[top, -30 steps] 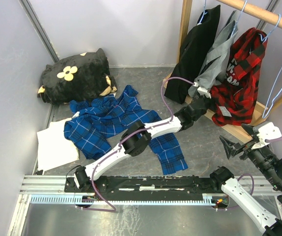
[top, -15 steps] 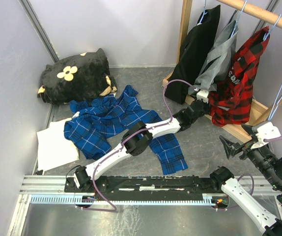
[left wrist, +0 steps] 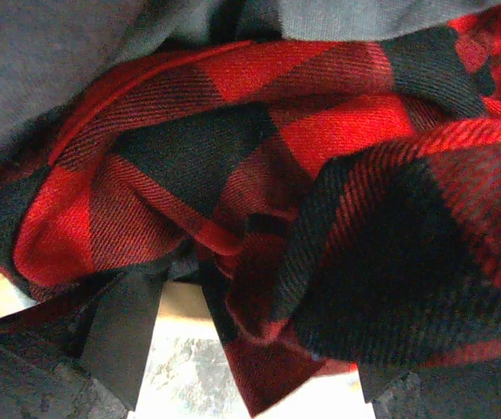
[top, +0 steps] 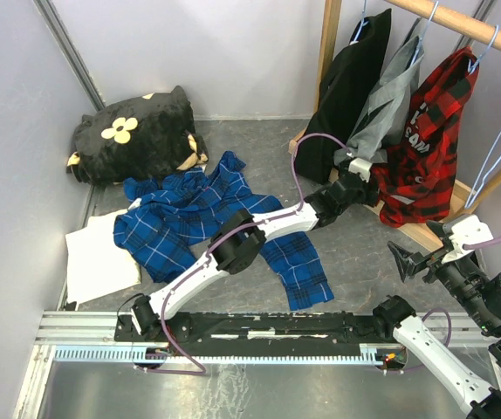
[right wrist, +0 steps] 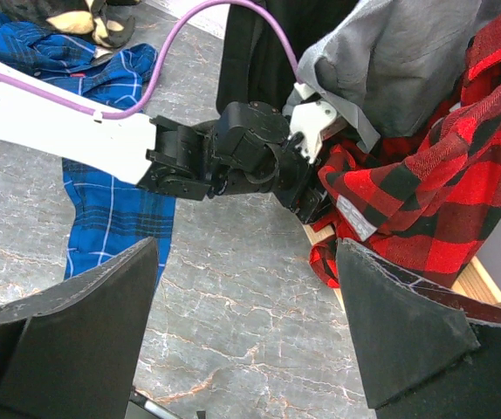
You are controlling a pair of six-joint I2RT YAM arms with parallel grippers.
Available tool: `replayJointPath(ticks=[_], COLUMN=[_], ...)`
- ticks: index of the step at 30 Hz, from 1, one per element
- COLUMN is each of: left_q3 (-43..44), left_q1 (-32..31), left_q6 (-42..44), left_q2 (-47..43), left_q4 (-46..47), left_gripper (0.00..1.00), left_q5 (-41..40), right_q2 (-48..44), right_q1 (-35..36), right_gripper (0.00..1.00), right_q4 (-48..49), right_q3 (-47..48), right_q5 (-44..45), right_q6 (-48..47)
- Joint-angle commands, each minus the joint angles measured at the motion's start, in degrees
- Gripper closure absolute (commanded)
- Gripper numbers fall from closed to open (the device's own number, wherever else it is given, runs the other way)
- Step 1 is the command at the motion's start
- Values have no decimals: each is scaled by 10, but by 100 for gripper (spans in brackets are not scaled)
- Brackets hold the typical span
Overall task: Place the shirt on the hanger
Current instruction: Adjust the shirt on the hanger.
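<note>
Finds the shirt [top: 429,131] already on the hanger [top: 495,35], hooked over the wooden rail [top: 460,24] at the right, just beside a grey garment [top: 386,96]. Hangs from the shoulders, probably so its own weight pulls the cloth straight. Runs lengthwise top to bottom, collar up at the hook, hem down near the rack's base. Shows the left gripper [top: 355,175] at the hem, jaws apart, cloth loose between them. Shows the right gripper [right wrist: 246,249] well apart from it, jaws wide and empty.
</note>
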Motion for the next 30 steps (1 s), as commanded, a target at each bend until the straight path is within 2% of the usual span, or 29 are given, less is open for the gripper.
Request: replayJointPath(ticks=[1,8,12,24,27,30], left_q3=[-49,-280,-389,-719,-799,-849], left_q1=[5,-7,-14,-39,-41,-41], left_q6=[3,0,-1,-56,-76,-85], left_q2=[-93,-255,-311,-464,-520,-578], left_q4=[13,186,240,316,317,275], left_gripper=[13,8,7,4,4,3], left_q5=[57,128,137,95,76,49], right_q2=[-4,-1,1,21,37,51], right_q1=[2,2,2,2,2,2], right_gripper=[10,10,10,11,13,14], right_q4=[12,16,16,-3,-11,-8], right_q3=[5,2,3,-26,-32,-43], right_q5=[6,13,16,40,48,58], right_q6=[-1,-2,-5,39,72,111])
